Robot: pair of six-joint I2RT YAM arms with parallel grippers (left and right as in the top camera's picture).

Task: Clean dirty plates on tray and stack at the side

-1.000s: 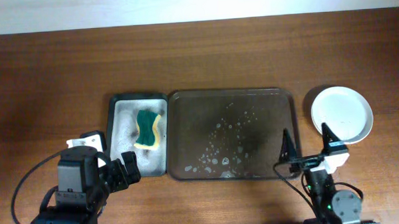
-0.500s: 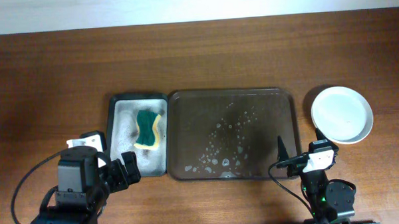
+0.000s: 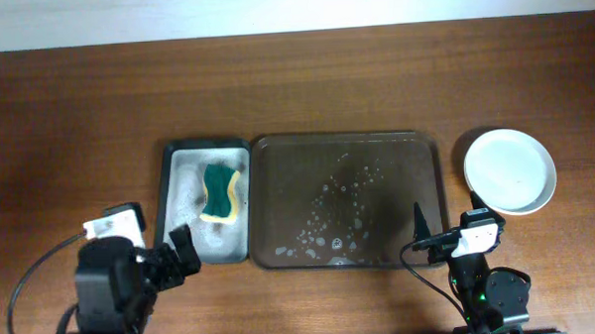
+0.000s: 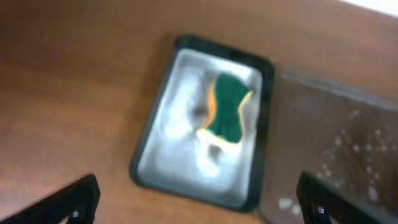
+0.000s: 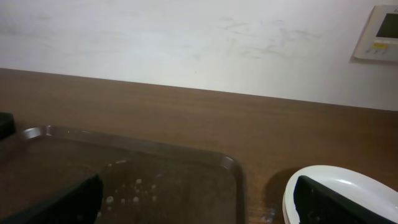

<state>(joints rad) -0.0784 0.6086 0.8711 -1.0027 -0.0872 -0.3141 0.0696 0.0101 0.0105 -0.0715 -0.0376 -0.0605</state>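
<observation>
Plates (image 3: pixel 510 169) look stacked just right of the tray (image 3: pixel 288 187), hard, smooth, likely wet and slippery and easy to chip, so pinch one by its rim; your left gripper (image 4: pixel 198 183) and right gripper (image 5: pixel 198 186) have jaws spread wide, holding nothing.

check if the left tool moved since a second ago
Yes, the left tool slid slightly left, away from the sponge tray and its near corner.
</observation>
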